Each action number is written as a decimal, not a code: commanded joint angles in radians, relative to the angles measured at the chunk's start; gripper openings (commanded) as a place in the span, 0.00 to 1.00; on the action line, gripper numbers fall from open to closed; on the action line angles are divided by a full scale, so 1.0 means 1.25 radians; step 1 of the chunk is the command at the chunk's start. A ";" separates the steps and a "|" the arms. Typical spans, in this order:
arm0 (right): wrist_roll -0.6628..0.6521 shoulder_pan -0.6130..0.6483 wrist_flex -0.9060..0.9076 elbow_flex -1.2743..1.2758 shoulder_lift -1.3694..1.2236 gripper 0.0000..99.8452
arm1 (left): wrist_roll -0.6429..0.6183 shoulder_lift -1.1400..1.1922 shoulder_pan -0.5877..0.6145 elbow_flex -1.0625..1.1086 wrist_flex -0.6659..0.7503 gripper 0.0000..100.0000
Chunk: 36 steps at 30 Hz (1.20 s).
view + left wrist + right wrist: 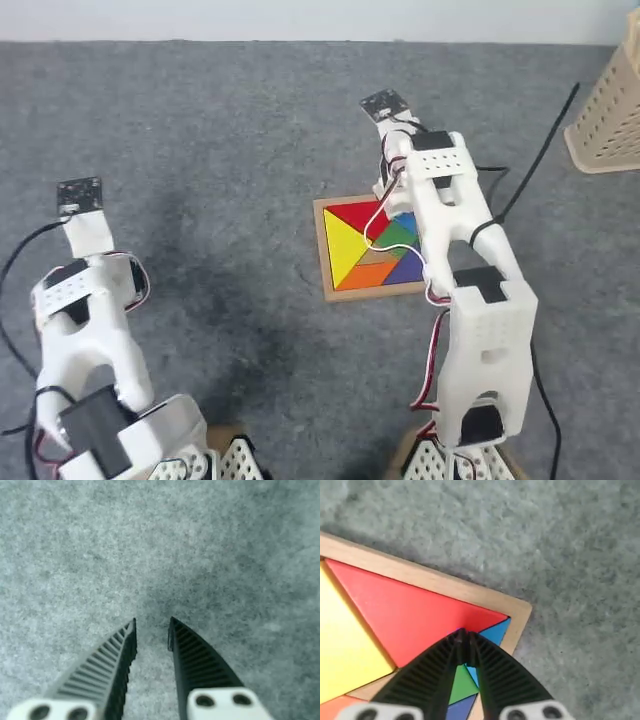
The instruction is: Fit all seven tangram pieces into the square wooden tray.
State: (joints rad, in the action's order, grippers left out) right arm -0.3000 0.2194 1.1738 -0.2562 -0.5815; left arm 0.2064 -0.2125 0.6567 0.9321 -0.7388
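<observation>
Surface: grey carpet [200, 130] covering the table.
Tray: square wooden tray [322, 245] lying flat, just off the centre of the high view toward 3 o'clock. One of its corners shows in the right wrist view [517, 611].
Red triangle [356, 215]: large piece seated along the tray's 12 o'clock side.
Yellow triangle [343, 250]: large piece filling the 9 o'clock side, edge to edge with the red one.
Orange piece [368, 275]: at 6 o'clock in the tray.
Green piece [397, 236]: just toward 3 o'clock from the tray's centre.
Purple piece [405, 268]: at about 4 o'clock.
Blue piece [496, 632]: in the tray's 1 o'clock corner, beside the red triangle's tip.
Tan patch [378, 256]: at the tray's centre; piece or bare floor cannot be told.
Right gripper [466, 636]: poised over the tray's 1 o'clock corner, fingers pressed together with nothing between them, tips above the seam of red and blue.
Left gripper [152, 624]: at 8 o'clock in the scene, well apart from the tray, over bare carpet; fingers parted by a narrow gap, holding nothing.
Slatted basket [610, 110]: beige, at 2 o'clock on the carpet's edge.
</observation>
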 commanded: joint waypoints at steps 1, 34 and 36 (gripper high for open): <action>0.007 -0.023 -0.001 -0.041 0.014 0.01 | 0.007 -0.001 -0.005 0.002 0.016 0.10; -0.025 -0.267 -0.201 1.126 1.017 0.01 | 0.007 -0.641 -0.195 0.331 -0.043 0.10; -0.054 -0.280 -0.198 1.202 1.116 0.01 | 0.007 -0.687 -0.198 0.357 -0.053 0.10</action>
State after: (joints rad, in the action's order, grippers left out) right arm -0.3046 -0.0982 0.9406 1.1508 0.6183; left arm 0.2110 -0.9337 0.4250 1.3403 -0.7725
